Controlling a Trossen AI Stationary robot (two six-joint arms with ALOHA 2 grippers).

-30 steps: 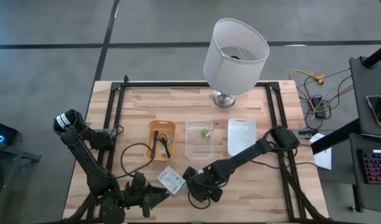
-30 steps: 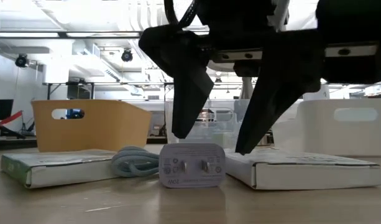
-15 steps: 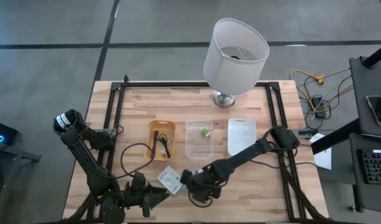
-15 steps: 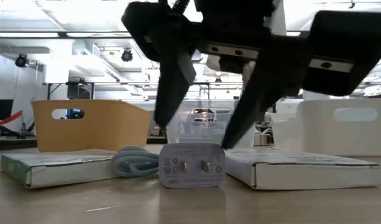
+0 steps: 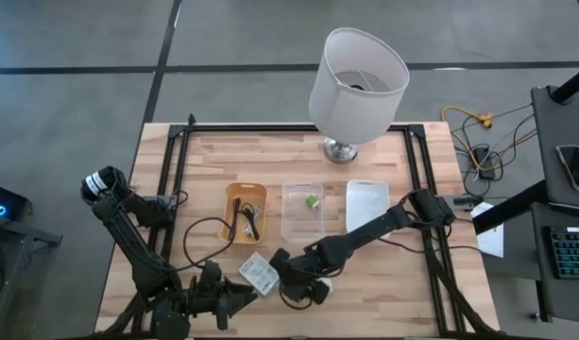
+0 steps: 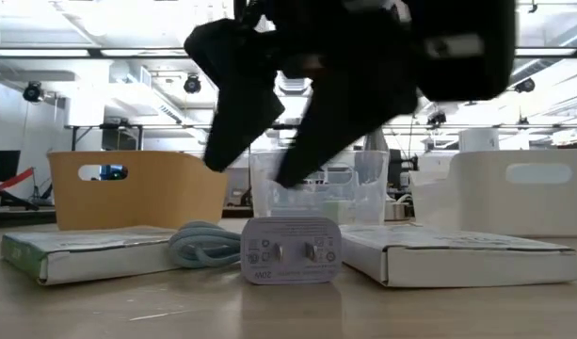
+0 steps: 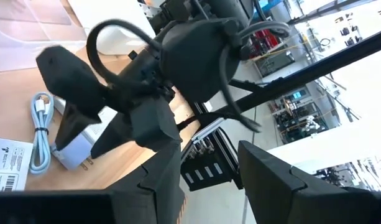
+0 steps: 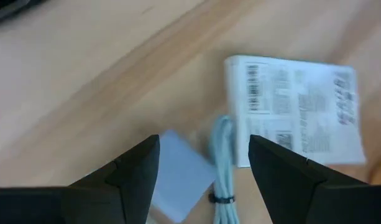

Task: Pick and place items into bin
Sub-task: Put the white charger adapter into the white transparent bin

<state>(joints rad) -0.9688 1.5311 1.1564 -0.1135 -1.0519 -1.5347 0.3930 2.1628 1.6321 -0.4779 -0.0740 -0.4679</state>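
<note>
My right gripper (image 6: 253, 171) hangs open just above a white charger plug (image 6: 290, 250) and a coiled pale grey cable (image 6: 203, 247) that lie on the table near its front edge. In the right wrist view the plug (image 8: 178, 177), the cable (image 8: 222, 162) and a flat white printed packet (image 8: 296, 109) lie below its fingers (image 8: 131, 171). A second packet (image 6: 457, 256) lies on the plug's other side. My left gripper (image 5: 246, 297) waits open at the front left, pointing toward them. Dark cords (image 5: 244, 219) lie in the orange bin (image 5: 229, 210); a green cube (image 5: 311, 200) sits in the clear bin (image 5: 291, 227).
A white bin (image 5: 366, 206) stands to the right of the clear one. A big white lamp (image 5: 357, 80) stands at the table's far edge behind the bins. Black rails (image 5: 176, 170) run along the table's left and right sides. Bare wood lies at the front right.
My right gripper has moved toward the table's left edge and risen a little, tipping as it went. It still hangs over the plug and cable. Its fingers stay open. The items on the table have not moved.
</note>
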